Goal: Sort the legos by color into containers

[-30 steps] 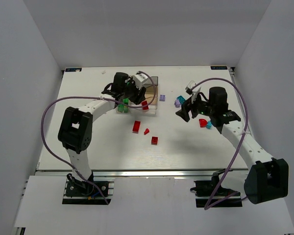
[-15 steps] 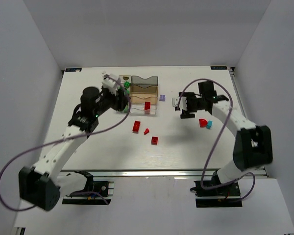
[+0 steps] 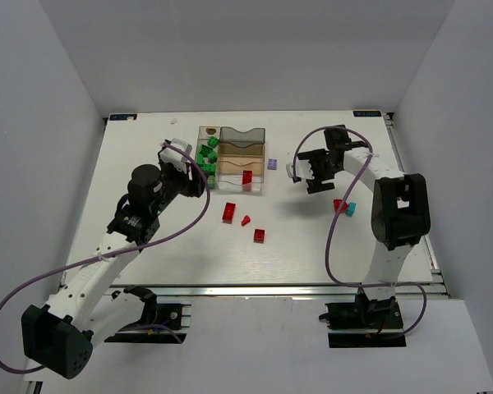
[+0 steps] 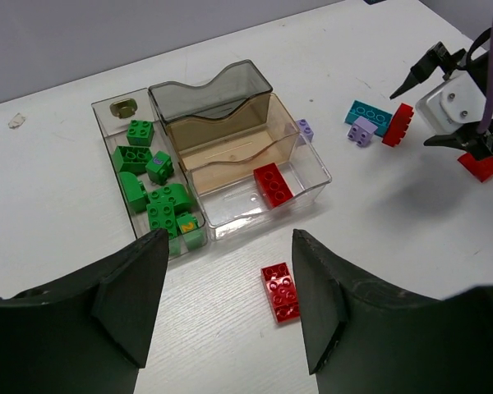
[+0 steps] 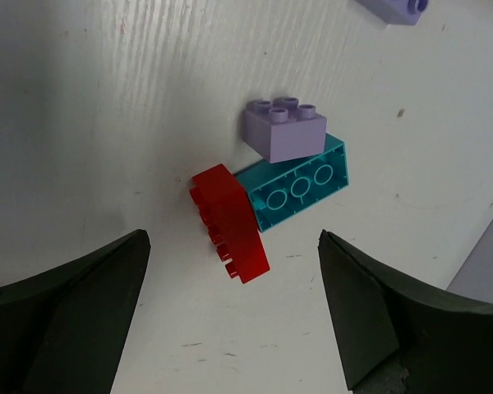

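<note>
One brassy bit (image 4: 125,106), maybe nut, in narrow compartment (image 4: 112,128).

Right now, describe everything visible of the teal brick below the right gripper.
The teal brick is a long, glossy plastic piece lying on the white table. Its hollow underside, with three round tubes, is turned to the wrist camera. A lilac brick, studs up, sits against its far long side. A red brick on edge touches its left end. The right gripper hangs open over it, not touching.
</note>
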You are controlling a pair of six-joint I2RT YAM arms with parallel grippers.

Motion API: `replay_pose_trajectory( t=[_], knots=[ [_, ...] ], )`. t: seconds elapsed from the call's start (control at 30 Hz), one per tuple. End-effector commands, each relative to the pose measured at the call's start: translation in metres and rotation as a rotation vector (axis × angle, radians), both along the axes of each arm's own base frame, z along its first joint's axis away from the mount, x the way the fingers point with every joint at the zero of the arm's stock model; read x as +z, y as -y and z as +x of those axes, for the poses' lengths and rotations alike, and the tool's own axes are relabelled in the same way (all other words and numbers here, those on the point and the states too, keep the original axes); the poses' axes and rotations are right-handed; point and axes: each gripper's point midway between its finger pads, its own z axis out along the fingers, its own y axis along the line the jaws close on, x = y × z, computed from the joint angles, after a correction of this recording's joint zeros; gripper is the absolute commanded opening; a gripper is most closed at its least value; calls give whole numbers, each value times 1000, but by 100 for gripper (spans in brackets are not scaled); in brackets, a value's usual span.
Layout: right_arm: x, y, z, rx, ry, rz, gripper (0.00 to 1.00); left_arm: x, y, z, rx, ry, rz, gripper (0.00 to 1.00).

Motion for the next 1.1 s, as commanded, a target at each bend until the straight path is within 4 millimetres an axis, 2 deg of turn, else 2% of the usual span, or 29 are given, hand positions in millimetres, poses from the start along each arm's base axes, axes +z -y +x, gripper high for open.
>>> replay_pose_trajectory(
  t=[0.0,0.37,0.57,0.67,0.7,0.73,0.83,0.93,0.97,1.07],
  knots=[
    [10,11,19,-26,41,-33,89,12,3,-4,-21,31,-21,71],
    [-9,31,44,-90,19,-68,89,11,3,-3,-16,29,-20,72],
    [-24,26,41,-69,-49,-53,85,8,0,-1,0,25,-9,72],
    [-25,22,42,-61,-69,-36,81,8,-1,-1,4,26,-7,72],
    [-27,23,35,-60,-104,-34,77,7,-1,-1,6,25,-6,72],
    [-28,15,31,-41,-121,-31,75,7,-2,-1,9,25,-6,72],
    [-31,19,21,-37,-185,-23,63,6,-2,0,9,24,-4,72],
    [-35,17,7,-29,-238,-18,44,5,-2,0,10,22,-3,72],
    [-37,17,3,-29,-252,-23,30,5,-2,0,10,22,-3,72],
    [-38,23,-10,-39,-287,-42,11,5,-1,0,9,22,-3,72]
  ],
)
